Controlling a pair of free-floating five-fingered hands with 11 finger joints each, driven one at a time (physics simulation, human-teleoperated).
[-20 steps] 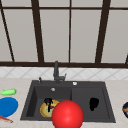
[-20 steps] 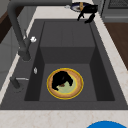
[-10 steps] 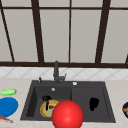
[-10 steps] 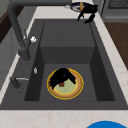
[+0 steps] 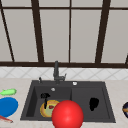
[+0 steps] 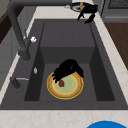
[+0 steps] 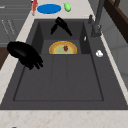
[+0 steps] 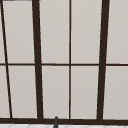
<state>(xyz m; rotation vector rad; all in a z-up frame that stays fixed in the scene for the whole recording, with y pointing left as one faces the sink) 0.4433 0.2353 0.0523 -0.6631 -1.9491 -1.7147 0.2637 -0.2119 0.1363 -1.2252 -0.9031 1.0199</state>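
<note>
- My left hand (image 6: 67, 70) hangs over the yellow-rimmed plate (image 6: 65, 86) in the sink's (image 6: 67, 32) basin, fingers reaching down, relaxed, at a small red piece (image 6: 61, 83).
- My right hand (image 5: 93, 103) hovers over the drainboard right of the basin, fingers loosely spread.

No legible text or labels anywhere

We see two free-floating hands, left hand (image 5: 45, 96) and right hand (image 5: 93, 103), both plain matte black, human-shaped with slim tapered fingers. We spot no arms, wrists, cables, screws or markings; surfaces are smooth and uniform, with no visible seams.
</note>
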